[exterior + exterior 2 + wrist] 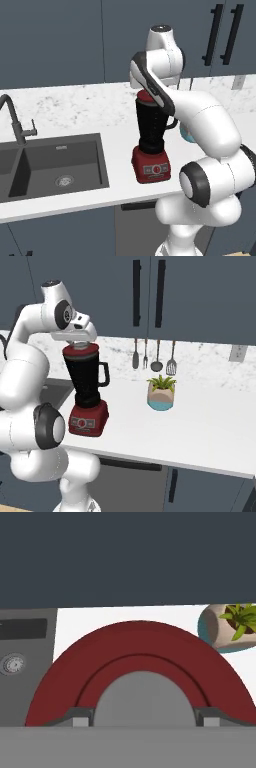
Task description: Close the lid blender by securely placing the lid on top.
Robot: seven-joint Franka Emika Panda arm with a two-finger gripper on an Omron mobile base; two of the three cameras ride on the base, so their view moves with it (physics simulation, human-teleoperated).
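Holding: my claw (142, 722) is clenched on the grey knob (142, 699) of the lid (140, 657); the two fingertips (80, 718) sit at either side of the knob, tight against it.
Lid: at the top of the blender (151, 135), under my hand. From the left base camera a sliver of red shows at the jar's rim (145, 96), partly hidden by my wrist. From the right base camera the cap (80, 347) looks level on the jar's mouth, but I cannot tell whether it is fully seated or just above the rim.
Blender: upright on the counter (210, 416), red base (151, 167) near the front edge, between the sink (55, 165) and the plant pot (161, 392); handle faces the pot.
Done: as I judge it, the lid is carried over and lined up with the jar.
Left: press it home if any gap is left, let go of the knob, lift my hand straight up.
Risk: pulling away at a slant could tilt the cap or nudge the jar.
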